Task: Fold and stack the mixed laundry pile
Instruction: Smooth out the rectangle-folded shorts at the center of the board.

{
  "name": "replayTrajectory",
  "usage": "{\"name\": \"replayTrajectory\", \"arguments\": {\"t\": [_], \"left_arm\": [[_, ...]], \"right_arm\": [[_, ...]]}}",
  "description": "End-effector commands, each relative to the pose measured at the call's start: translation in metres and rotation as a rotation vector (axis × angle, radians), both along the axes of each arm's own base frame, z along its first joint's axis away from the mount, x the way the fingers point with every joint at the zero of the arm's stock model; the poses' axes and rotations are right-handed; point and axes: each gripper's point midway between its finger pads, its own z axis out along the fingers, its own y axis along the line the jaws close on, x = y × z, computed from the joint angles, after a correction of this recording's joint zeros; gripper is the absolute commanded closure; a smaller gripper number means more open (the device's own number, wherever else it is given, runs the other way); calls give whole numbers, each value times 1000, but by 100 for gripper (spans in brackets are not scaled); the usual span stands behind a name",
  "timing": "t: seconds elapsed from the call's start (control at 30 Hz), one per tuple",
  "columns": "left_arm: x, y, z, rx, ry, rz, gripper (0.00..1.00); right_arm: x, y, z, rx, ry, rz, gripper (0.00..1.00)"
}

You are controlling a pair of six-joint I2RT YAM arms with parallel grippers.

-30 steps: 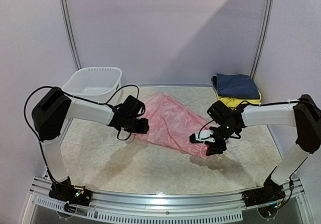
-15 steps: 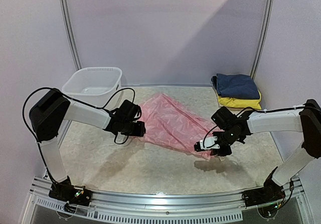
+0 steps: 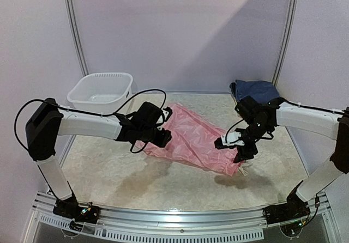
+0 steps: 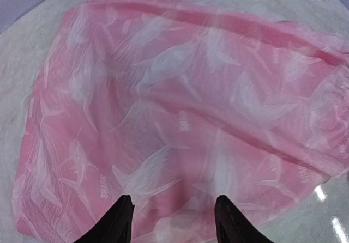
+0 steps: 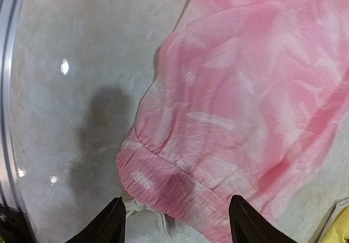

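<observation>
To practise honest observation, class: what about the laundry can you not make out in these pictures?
Right wrist view: the yellow cloth is cut off by the bottom right corner.
Top view: the right arm covers part of the navy cloth and whatever lies beneath it.
Left wrist view: the pink garment runs past the right edge.

A white slotted basket [image 3: 87, 104] sits at the table's [image 3: 109, 169] far-left corner.

We think this place is a lab for testing robots, because we see a left arm [image 3: 90, 124] and a right arm [image 3: 305, 115] bolted by a metal rail [image 3: 180, 221] at the edge of a white table [image 3: 163, 183], with plain pale walls [image 3: 180, 30] and thin metal poles [image 3: 75, 30] behind.
</observation>
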Motion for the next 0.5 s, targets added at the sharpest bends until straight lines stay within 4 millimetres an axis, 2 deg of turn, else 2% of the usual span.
{"name": "replayTrajectory", "arguments": {"t": [0.0,0.07,0.13,0.2,0.33,0.4,0.47], "left_arm": [[-15,-35,34,14,-80,-127,47],[-21,-54,33,-5,-68,-174,48],[-25,-70,26,-21,-57,-198,48],[-30,-88,17,-55,-28,-223,50],[-38,-126,17,-113,-11,-281,56],[-42,-138,12,-123,-2,-302,57],[-42,-143,5,-117,7,-303,57]], "right_arm": [[8,7,63,219,46,-111,34],[30,5,69,266,29,-215,36],[50,1,62,291,50,-311,42],[60,0,54,324,120,-381,54],[65,-4,14,306,312,-457,72],[72,-11,-3,289,347,-498,74],[89,-26,-19,269,354,-577,76]]}}
